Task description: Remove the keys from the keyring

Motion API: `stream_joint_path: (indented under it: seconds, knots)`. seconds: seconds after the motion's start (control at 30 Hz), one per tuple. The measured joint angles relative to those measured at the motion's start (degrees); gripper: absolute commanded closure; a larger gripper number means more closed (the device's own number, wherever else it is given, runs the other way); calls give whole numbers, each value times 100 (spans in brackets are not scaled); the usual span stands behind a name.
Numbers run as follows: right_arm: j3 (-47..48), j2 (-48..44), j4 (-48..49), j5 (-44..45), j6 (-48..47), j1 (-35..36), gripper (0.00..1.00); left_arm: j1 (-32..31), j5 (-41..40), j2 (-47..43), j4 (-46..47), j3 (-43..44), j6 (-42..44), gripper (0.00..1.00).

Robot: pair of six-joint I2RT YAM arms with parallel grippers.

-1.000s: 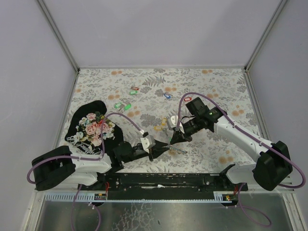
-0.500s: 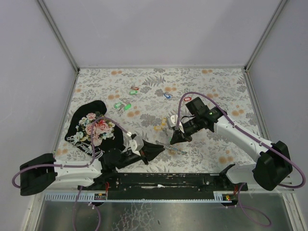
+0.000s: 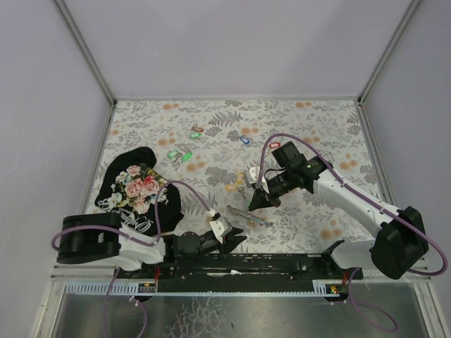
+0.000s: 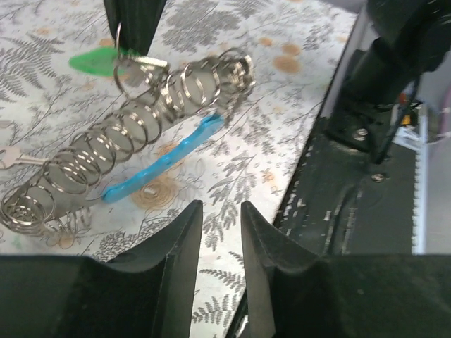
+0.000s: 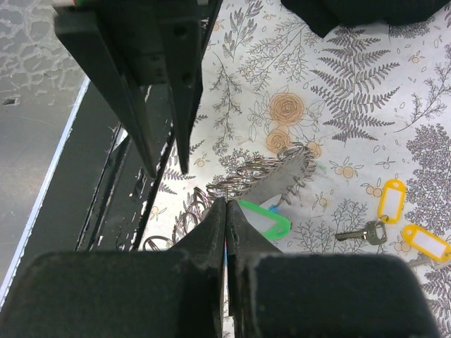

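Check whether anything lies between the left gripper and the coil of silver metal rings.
Nothing visible: only floral tablecloth lies between the left gripper and the coil of silver metal rings. The right gripper pinches the green plastic tag beyond.

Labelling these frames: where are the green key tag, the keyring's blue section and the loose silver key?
green key tag point(image 5: 264, 220): right wrist view, tag's middle.
blue section point(image 4: 165, 158): left wrist view, mid-strip.
silver key point(image 5: 359, 232): right wrist view, its shank.
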Motion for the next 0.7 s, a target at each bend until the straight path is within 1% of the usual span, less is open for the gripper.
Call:
stream_joint_path:
  seconds: [0.13,0.23,0.33,0.5,0.7]
  knots:
    - [0,-20,37,-4,50,-2,100,-4,-468,850,678,42,188,66]
    - [0,-28,48,-7,66,0,100,-11,-719,1408,1226,192,389,66]
    - [0,-31,48,-7,79,0,100,-11,-839,1773,1707,343,555,67]
    - [0,-31,50,-9,81,0,100,-11,-938,1915,2262,396,772,67]
    - [0,-33,48,-11,81,0,100,-13,-1071,1908,2455,393,944,68]
